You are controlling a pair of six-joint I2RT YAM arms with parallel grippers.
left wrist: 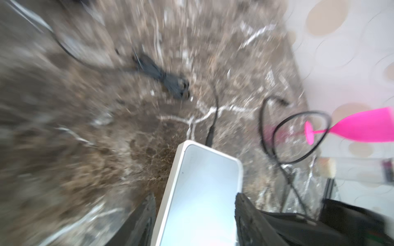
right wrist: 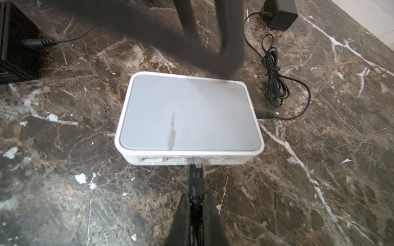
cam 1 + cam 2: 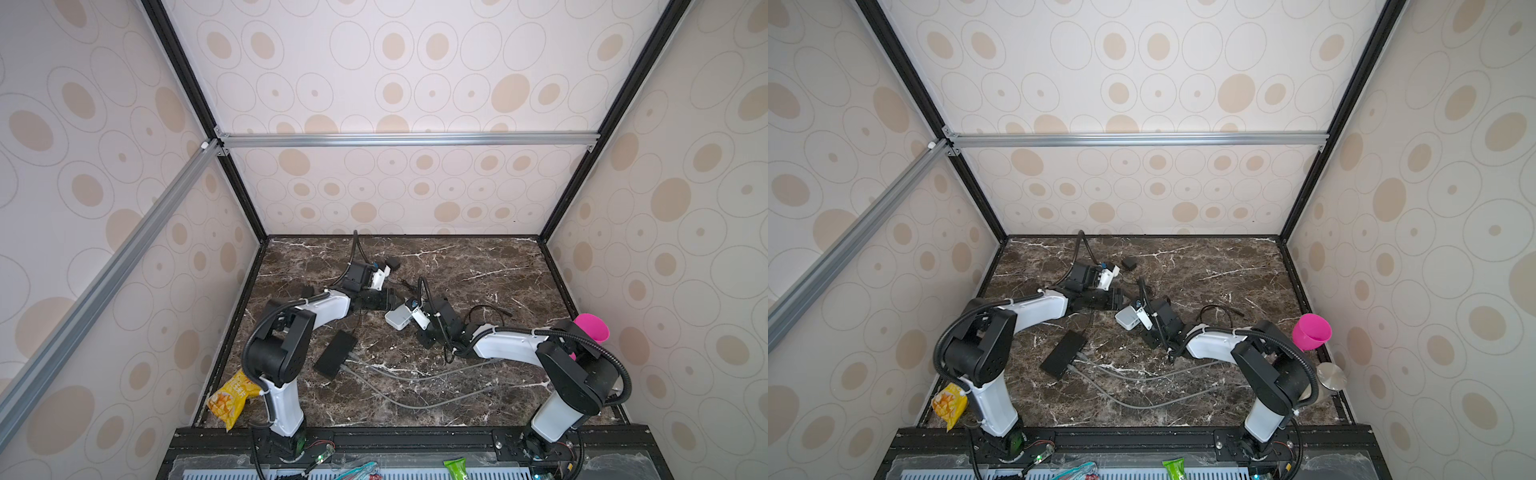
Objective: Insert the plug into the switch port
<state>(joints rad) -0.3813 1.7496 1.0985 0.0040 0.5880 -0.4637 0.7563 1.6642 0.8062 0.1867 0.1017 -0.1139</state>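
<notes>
Black-booted and clear-tipped, the plug (image 2: 195, 170) noses into the middle port of the white switch (image 2: 189, 112), which lies near the middle of the marble table (image 2: 64, 191). Your right gripper (image 2: 196, 200) is clamped on its boot. Your left gripper (image 1: 195, 204) straddles the switch's far end, jaws wide; blur hides any contact. Insertion looks unfinished: push straight in, bracing the switch.

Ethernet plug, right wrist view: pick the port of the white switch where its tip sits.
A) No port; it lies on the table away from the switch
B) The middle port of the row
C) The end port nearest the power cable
B: the Ethernet plug, pinched by the right gripper, has its tip at the white switch with empty ports on both sides.
</notes>
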